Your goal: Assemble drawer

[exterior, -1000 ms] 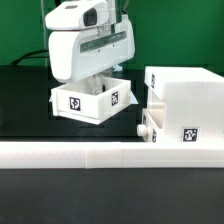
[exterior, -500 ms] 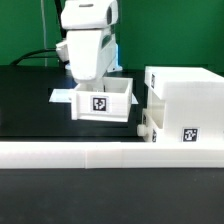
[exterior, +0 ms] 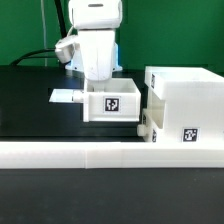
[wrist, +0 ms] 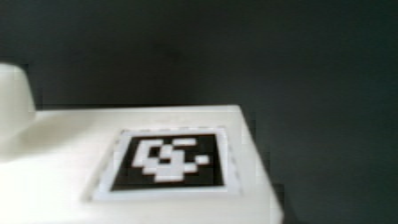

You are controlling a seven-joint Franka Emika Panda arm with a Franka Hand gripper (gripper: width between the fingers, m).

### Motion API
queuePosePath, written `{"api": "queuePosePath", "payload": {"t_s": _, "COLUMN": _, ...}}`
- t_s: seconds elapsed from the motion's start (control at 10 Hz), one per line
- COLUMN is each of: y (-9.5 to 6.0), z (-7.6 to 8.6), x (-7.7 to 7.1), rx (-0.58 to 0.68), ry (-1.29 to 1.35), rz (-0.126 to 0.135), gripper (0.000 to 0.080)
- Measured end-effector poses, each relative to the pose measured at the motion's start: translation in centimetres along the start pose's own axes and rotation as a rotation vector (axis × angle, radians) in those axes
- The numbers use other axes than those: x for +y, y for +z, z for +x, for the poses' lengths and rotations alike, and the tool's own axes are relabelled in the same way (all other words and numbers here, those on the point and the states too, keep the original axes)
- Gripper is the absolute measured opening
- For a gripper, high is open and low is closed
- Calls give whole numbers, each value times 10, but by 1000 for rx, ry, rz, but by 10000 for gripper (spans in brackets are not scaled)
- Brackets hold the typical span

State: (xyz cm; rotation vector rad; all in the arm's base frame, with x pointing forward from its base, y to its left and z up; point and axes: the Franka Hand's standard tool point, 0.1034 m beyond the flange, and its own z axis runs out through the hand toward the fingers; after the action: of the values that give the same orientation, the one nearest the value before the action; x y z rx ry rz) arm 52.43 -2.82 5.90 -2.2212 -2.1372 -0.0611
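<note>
My gripper (exterior: 100,80) reaches down into a small white tray (exterior: 112,104) with a square tag on its front and is shut on its wall, holding it just beside the tall white casing (exterior: 185,95) at the exterior view's right. The fingertips are hidden behind the tray's rim. A second tray's knob (exterior: 143,129) sticks out low on the casing's side. In the wrist view I see a white tray face with a tag (wrist: 169,160) close below over the dark table; my fingers do not show there.
A long white rail (exterior: 110,153) lies across the front. The flat marker board (exterior: 66,97) lies on the black table behind the held tray. A green wall and cables stand at the back.
My gripper has turned the tray almost on the spot, from askew to square beside the casing. The casing and rail have not moved.
</note>
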Motion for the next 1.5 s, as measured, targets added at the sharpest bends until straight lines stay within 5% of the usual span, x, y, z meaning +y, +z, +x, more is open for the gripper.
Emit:
{"api": "queuePosePath", "payload": {"t_s": 0.5, "y": 0, "z": 11, "x": 21, "rx": 2, "ry": -22, "rz": -48, "gripper": 44}}
{"api": "queuePosePath", "payload": {"t_s": 1.5, "y": 6, "z": 19, "x": 19, "rx": 6, "ry": -14, "rz": -35, "gripper": 44}}
